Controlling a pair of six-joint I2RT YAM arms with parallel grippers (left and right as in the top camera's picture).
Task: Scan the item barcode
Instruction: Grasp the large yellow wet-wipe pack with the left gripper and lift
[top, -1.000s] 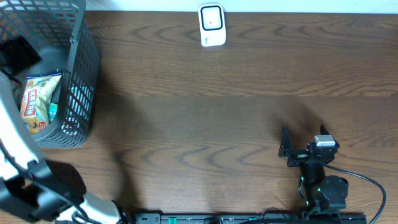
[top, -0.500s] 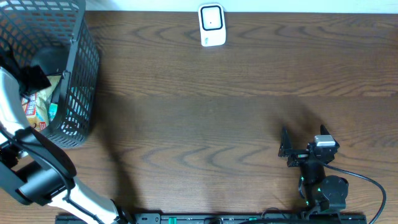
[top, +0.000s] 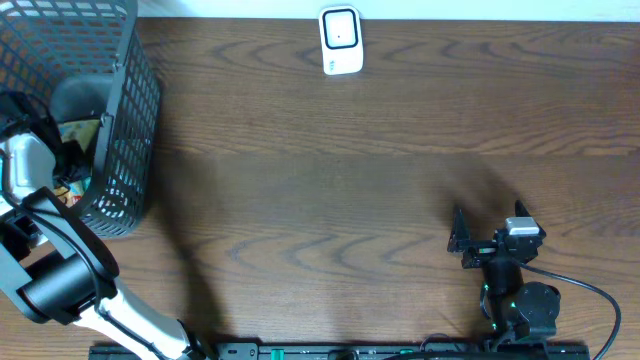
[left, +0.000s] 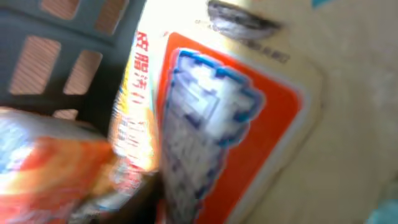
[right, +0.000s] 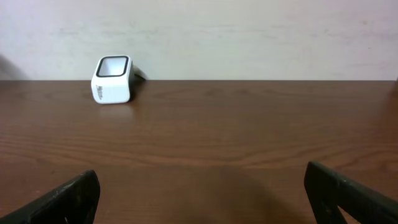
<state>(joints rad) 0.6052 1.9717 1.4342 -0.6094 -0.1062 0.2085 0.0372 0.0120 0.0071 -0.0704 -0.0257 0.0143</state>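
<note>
Two risks stand out, both at the left edge of the table (top: 300, 200), where the left tool (top: 68, 158) is sunk into the dark mesh basket (top: 135, 90) over the cleaning-product packet (left: 217, 124), the item to be scanned. First, the packet looks soft and crinkly, so a shallow pinch on loose film could slip during a lift and drop it back into the basket. Second, the basket wall stands close around the arm, and a lift that drifts sideways could catch the mesh and drag or tip the basket. Further right, the white scanner (top: 340, 40) stands at the far edge, well apart from the basket, so a packet carried with its barcode turned away would likely not read. The left tool's fingers do not show in its own blurred close view, which the packet's orange and white print fills. Overhead, the arm hides them, so I cannot tell whether it is spread or pinching the packet. At the right, the right tool (right: 200, 177) is spread wide, holding and touching nothing, and faces the scanner.
</note>
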